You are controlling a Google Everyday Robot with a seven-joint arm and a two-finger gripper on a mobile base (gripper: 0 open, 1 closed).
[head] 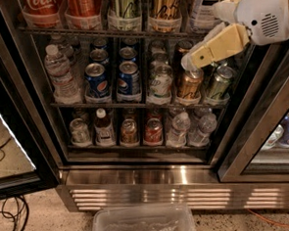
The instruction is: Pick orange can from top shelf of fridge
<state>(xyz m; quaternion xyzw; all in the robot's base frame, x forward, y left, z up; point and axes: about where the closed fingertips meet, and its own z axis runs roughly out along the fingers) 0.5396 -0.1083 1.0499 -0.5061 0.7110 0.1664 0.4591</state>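
The orange can (165, 9), tall, amber-gold with dark script, stands in a clear cup tray on the top shelf (90, 32) of the fridge (139, 177). It sits between a green-white can (124, 4) and a white-black can (204, 8). A deeper red-orange can (85, 1) stands further left. My gripper (196, 58) reaches in from the upper right on a white arm (266, 18). Its tan tip hangs below the top shelf, in front of the middle shelf's right side, to the lower right of the orange can and apart from it.
The middle shelf holds a water bottle (59, 73), Pepsi cans (97, 80), a bronze can (190, 84) and a green can (218, 82). Small bottles and cans fill the bottom shelf (133, 132). A clear plastic bin (145, 224) and cables (1, 216) lie on the floor. A door frame (262, 119) stands right.
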